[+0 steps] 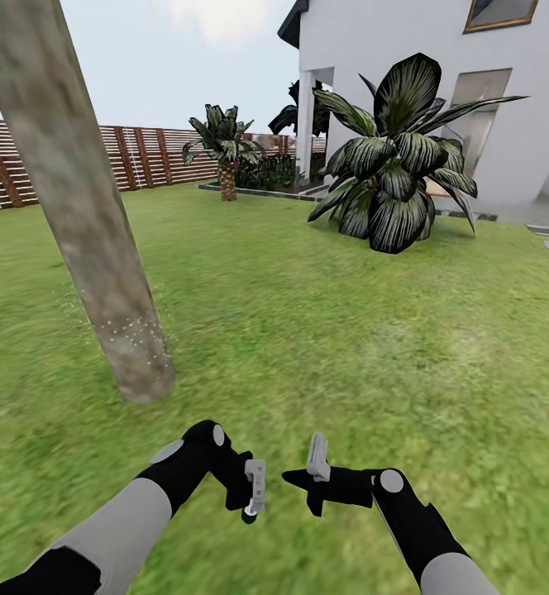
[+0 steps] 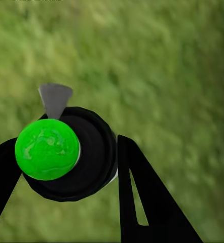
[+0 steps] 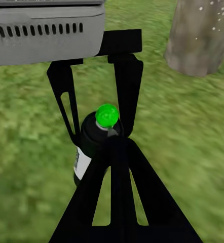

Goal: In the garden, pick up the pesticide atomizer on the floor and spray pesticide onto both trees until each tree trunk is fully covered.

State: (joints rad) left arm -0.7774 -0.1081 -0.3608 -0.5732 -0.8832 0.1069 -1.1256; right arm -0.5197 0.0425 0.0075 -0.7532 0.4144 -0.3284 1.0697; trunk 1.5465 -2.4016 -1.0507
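While the left gripper point(image 3: 94, 126) clamps the pesticide bottle point(image 2: 74, 157) between its two black fingers, the green cap point(image 2: 47, 149) and grey nozzle point(image 2: 55, 98) sit just above the grip, as the left wrist view shows close up. The right gripper point(image 1: 307, 483) hangs just beside it, low over the grass; its fingers hold nothing, though whether they are spread or together I cannot tell.

Judging from the task, spraying is the step in hand. Fine pale specks dot the base of the nearest tree trunk point(image 1: 76, 207), which leans up to the left, near the left arm. To do it well, the nozzle should face the bark squarely and sweep upward, since the upper trunk looks bare of specks.

Underfoot is an even green lawn point(image 1: 324, 330). Farther off stand a broad-leaved shrub point(image 1: 398, 157), a short palm point(image 1: 225, 149), a brown slat fence point(image 1: 126, 157) and a white house point(image 1: 473, 83). A second thick trunk is not visible here.
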